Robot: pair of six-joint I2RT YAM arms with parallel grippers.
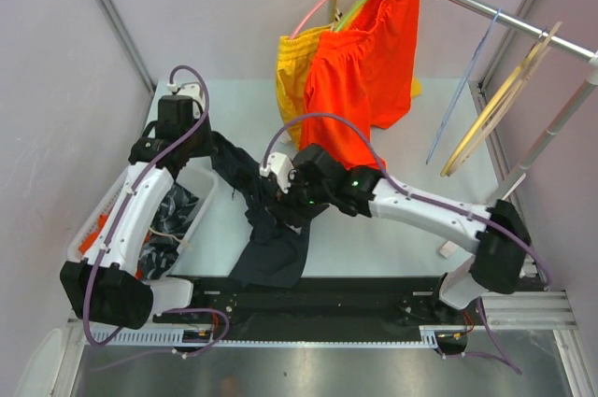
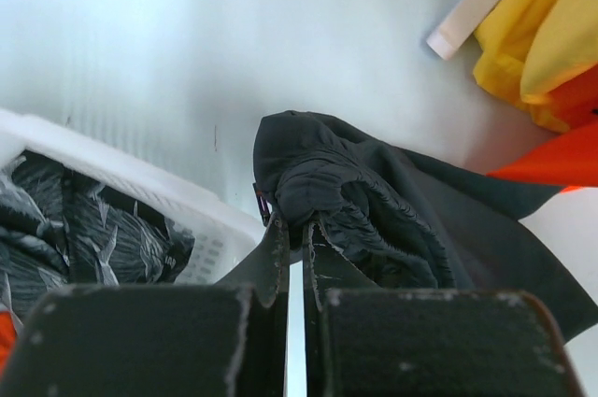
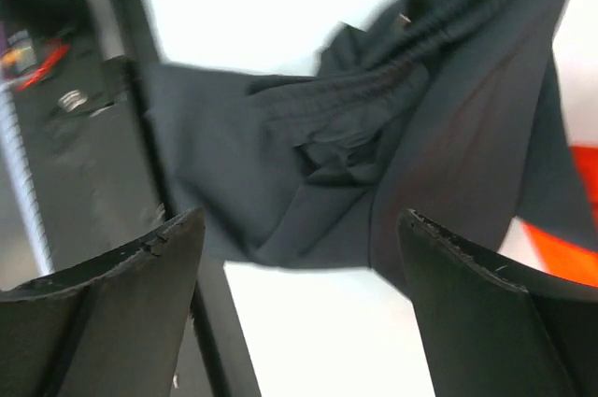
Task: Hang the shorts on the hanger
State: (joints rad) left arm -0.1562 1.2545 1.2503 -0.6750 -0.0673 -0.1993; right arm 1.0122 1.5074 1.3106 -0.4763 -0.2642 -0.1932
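Left jaws pinch dark, crumpled shorts (image 2: pixel 392 219) by the waistband.

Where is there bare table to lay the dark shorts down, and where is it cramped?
Bare table: between the left arm and the yellow shorts, and right of the orange shorts. Crowded middle: left pincer and right pincer at the dark shorts, beside the basket.
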